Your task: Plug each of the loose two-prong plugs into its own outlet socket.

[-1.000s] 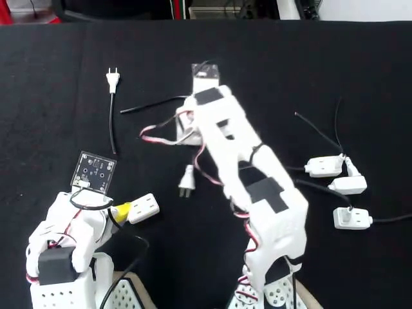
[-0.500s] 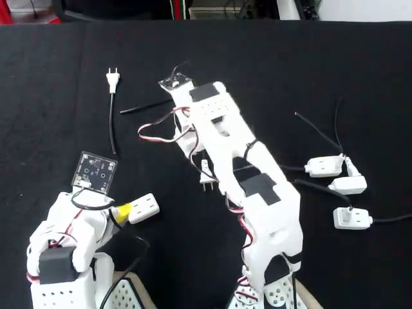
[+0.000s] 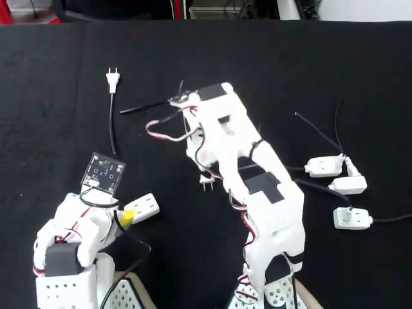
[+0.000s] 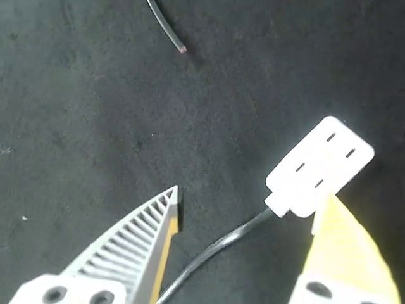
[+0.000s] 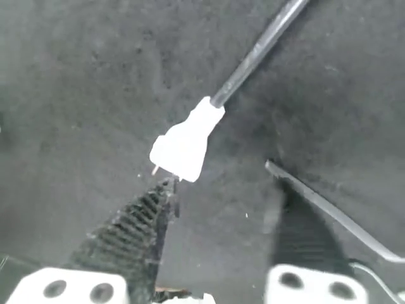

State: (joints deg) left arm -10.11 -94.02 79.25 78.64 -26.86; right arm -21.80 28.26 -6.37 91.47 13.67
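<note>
Right wrist view finds the right gripper [image 5: 218, 180] spread just short of a plug [image 5: 183, 149]: pickup step, so next it must straddle the plug's body and pinch.

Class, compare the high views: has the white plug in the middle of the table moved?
Yes. The middle white plug has shifted sideways, nearer the outlet sockets that lie still on the far side of the white arm.

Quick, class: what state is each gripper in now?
Left gripper: open, empty, beside an outlet socket.
Right gripper: open, empty, near a two-prong plug.
</note>
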